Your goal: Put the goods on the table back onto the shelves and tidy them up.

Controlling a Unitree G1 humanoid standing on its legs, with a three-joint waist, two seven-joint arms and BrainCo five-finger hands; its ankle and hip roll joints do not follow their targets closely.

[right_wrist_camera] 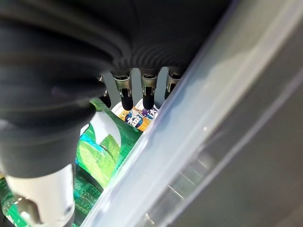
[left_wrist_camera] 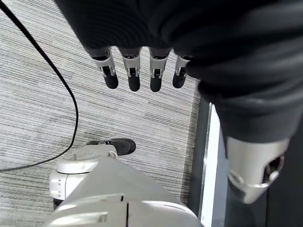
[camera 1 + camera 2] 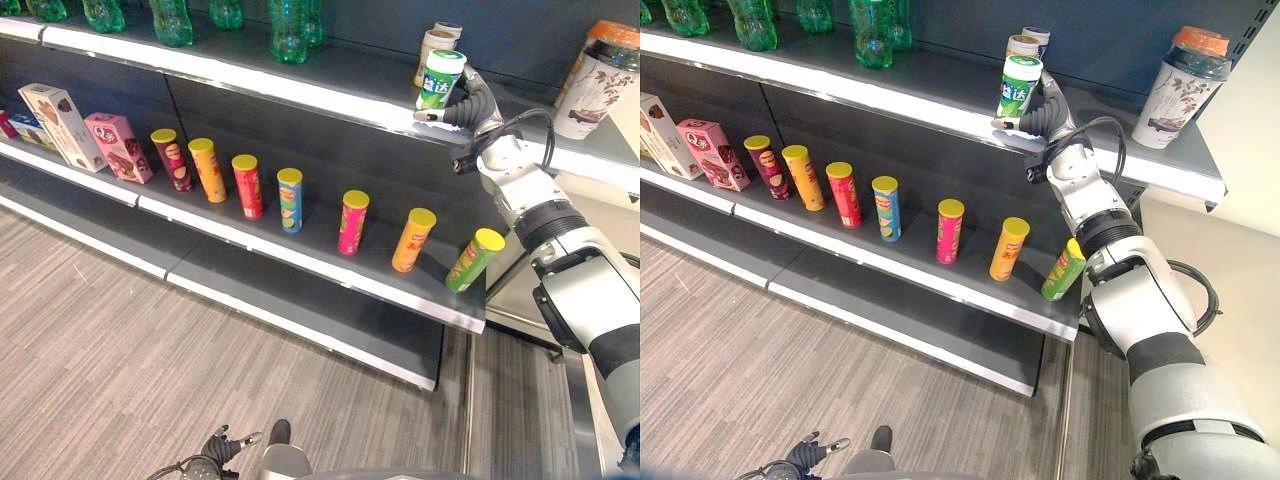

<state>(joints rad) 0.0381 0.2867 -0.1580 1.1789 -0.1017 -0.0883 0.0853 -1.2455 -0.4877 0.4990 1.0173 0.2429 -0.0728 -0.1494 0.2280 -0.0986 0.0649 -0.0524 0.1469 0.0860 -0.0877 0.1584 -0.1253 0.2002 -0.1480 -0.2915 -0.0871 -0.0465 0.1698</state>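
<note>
right hand [image 3: 468, 106]: I've got it up at the front edge of the top shelf [image 3: 330, 95], fingers and thumb curled round the green-and-white can [image 3: 438, 80]; wrist view shows the fingertips [image 1: 147, 101] beyond it, in front of the cans behind
can position: upright, base at or just above the shelf lip; can't tell if it's bearing on the shelf, so I treat it as carried by the hand
neighbours: two beige cans [image 3: 436, 42] just behind it, big jar with an orange lid [image 3: 597, 78] well apart toward the shelf end
left hand [image 2: 142, 71]: hanging low over the floor, fingers straight and relaxed, holding nothing
middle shelf [image 3: 300, 250]: row of tall snack tubes [image 3: 290, 199], all upright; the end tube [image 3: 474, 260] stands near the shelf corner, right below my forearm
risk 1: letting go with the base half over the lip, so the can tips forward and drops to the floor
risk 2: pushing it back too hard knocks the beige cans over
risk 3: forearm dropping on the way out clips the end tube, likely goes off the corner
tidy-up: tubes already upright in a row, I'd judge that part done
</note>
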